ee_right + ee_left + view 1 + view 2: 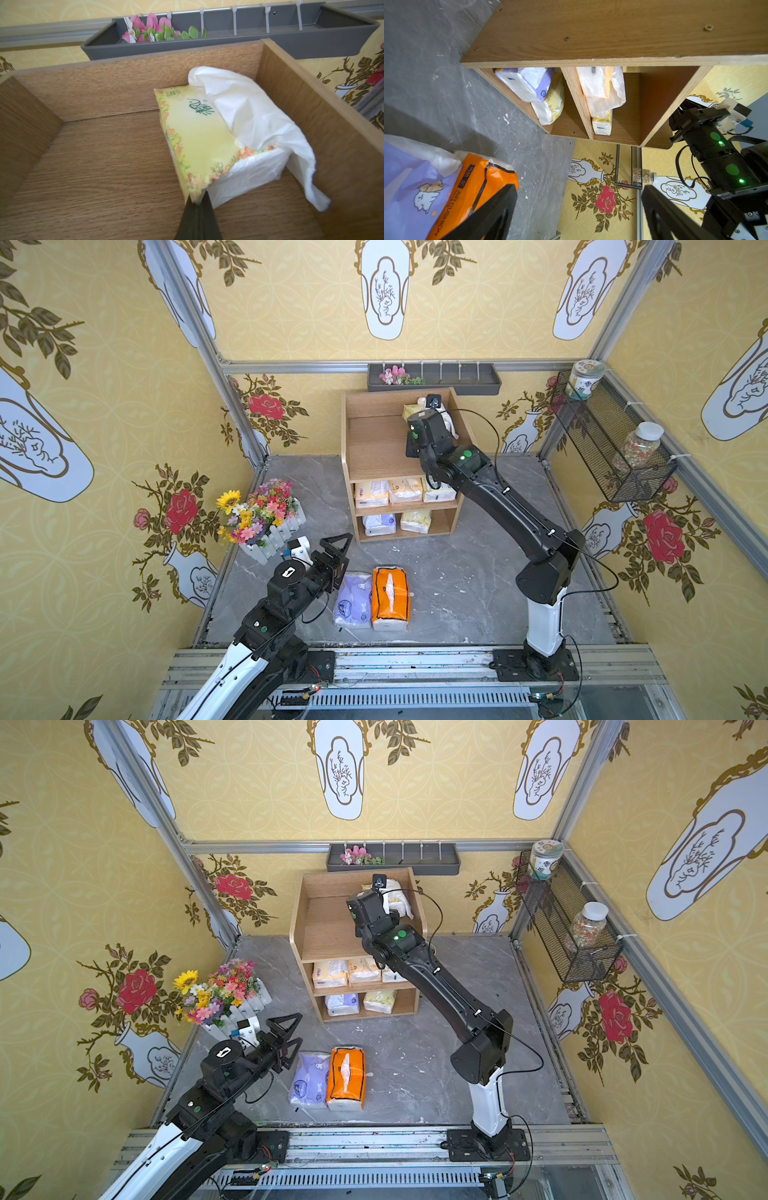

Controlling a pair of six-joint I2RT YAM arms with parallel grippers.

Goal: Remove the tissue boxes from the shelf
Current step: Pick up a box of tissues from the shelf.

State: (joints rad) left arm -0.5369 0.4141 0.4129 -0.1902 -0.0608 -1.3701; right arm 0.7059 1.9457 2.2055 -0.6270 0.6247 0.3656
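While our right claw [197, 200] pinches shut on yellow pack [199, 135] corner, top tier of shelf [99, 166], near right panel w/ bare board leftward, left claw [578, 188] gapes empty over grey bench [457, 572].

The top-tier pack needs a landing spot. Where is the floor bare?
Bare floor lies between the orange pack and the right arm's base, and between the shelf front and the packs. Crowded: around the flower box and left gripper.
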